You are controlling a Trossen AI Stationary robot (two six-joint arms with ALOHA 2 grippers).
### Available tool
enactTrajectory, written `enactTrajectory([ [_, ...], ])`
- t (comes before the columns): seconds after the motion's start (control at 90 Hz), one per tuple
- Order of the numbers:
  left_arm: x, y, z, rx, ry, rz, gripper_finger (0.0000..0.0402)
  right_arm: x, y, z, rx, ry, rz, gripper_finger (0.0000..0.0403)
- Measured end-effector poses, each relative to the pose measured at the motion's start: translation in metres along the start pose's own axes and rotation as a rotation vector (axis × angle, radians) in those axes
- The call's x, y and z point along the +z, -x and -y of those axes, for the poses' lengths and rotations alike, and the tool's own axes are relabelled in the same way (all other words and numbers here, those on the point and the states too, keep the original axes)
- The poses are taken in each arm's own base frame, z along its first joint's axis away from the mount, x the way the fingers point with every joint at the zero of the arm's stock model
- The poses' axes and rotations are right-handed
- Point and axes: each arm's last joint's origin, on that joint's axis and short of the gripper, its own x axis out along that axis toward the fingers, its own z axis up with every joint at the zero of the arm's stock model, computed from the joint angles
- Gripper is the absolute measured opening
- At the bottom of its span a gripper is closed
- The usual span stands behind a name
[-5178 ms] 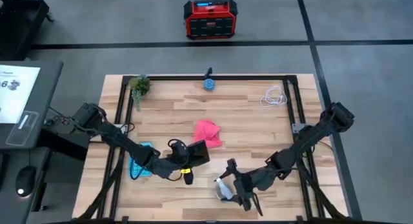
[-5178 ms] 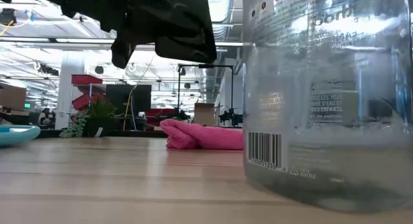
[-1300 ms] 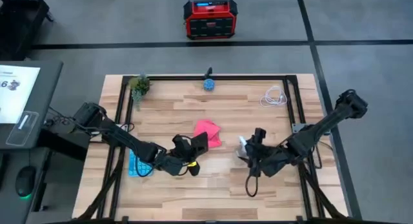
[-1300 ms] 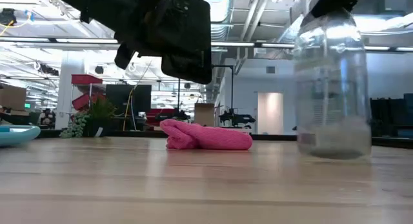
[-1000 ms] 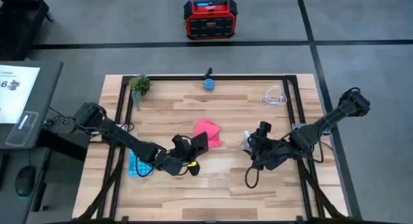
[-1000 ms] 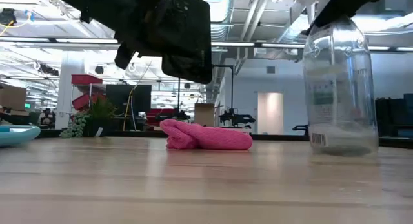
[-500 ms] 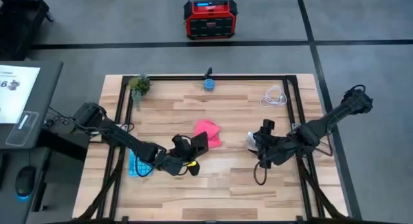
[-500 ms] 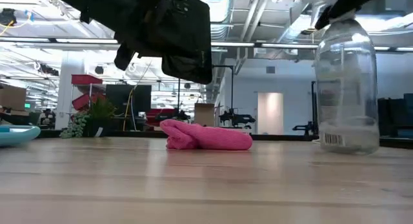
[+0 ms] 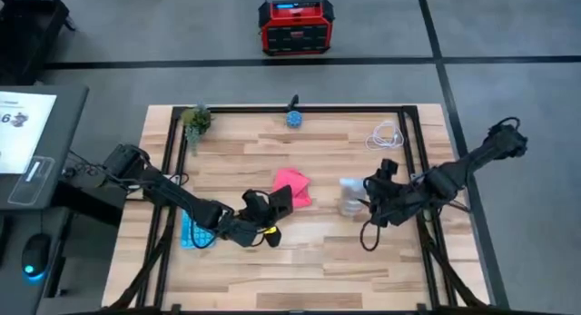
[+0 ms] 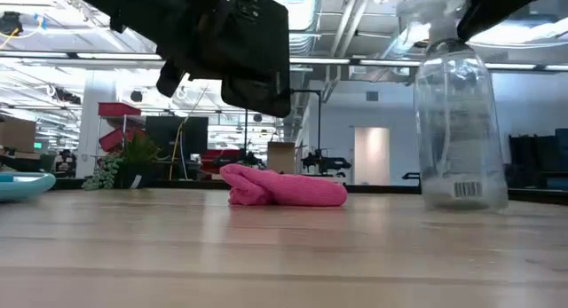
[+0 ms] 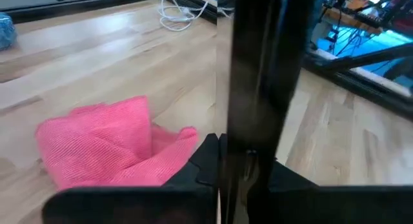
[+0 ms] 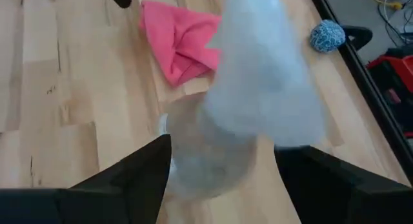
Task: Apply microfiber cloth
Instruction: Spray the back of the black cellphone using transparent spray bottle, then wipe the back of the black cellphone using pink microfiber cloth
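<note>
the left gripper [image 9: 269, 215] holds a black phone [image 9: 280, 207] clamped at the microfiber cloth's [image 9: 292, 186] 7 o'clock; right gripper [image 9: 368, 195] fingers stand apart beside a spray bottle [image 9: 350, 196].

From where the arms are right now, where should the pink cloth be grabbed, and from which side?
Probably pinch the raised, bunched fold of the microfiber cloth, coming straight down from above. It lies crumpled and free on the table, so that hump gives the fingers something to close on, while its flatter edges hug the wood.
</note>
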Motion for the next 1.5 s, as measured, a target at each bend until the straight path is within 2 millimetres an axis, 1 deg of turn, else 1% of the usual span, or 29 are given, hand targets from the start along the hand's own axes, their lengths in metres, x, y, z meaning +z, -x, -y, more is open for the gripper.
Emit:
enactTrajectory([
  [0.078, -0.004, -0.003, -0.003, 0.027, -0.014, -0.019, 0.0007, 0.006, 0.007, 0.006, -0.004, 0.0, 0.01, 0.026],
  [0.156, -0.011, -0.008, -0.006, 0.052, -0.024, -0.035, 0.0007, 0.015, 0.018, 0.011, 0.0, -0.005, 0.035, 0.026],
  [0.289, -0.022, -0.027, -0.014, 0.105, -0.047, -0.051, 0.0007, 0.03, 0.039, 0.019, -0.007, 0.006, 0.119, 0.026],
  [0.389, -0.022, -0.042, -0.024, 0.152, -0.086, -0.06, 0.0007, 0.038, 0.048, 0.021, -0.01, 0.021, 0.164, 0.026],
  [0.656, -0.002, -0.064, -0.041, 0.158, -0.15, -0.068, 0.0007, 0.039, 0.051, 0.018, 0.011, 0.03, 0.169, 0.026],
  [0.778, -0.005, -0.075, -0.053, 0.174, -0.193, -0.123, 0.0007, 0.041, 0.049, 0.011, 0.029, 0.031, 0.182, 0.026],
  [0.867, -0.012, -0.079, -0.059, 0.182, -0.194, -0.15, 0.0007, 0.041, 0.047, 0.0, 0.05, 0.054, 0.184, 0.026],
  [0.944, -0.02, -0.083, -0.059, 0.186, -0.191, -0.16, 0.0007, 0.04, 0.045, -0.014, 0.074, 0.085, 0.183, 0.026],
  [1.078, -0.036, -0.081, -0.05, 0.16, -0.192, -0.164, 0.0007, 0.037, 0.044, -0.042, 0.132, 0.133, 0.195, 0.026],
  [1.2, -0.047, -0.067, -0.033, 0.088, -0.156, -0.169, 0.0007, 0.031, 0.046, -0.068, 0.197, 0.161, 0.218, 0.026],
  [1.289, -0.055, -0.053, -0.019, 0.014, -0.13, -0.183, 0.0007, 0.027, 0.052, -0.086, 0.258, 0.176, 0.251, 0.026],
  [1.5, -0.073, -0.023, 0.008, -0.14, -0.077, -0.2, 0.0007, 0.024, 0.058, -0.13, 0.38, 0.212, 0.373, 0.026],
])
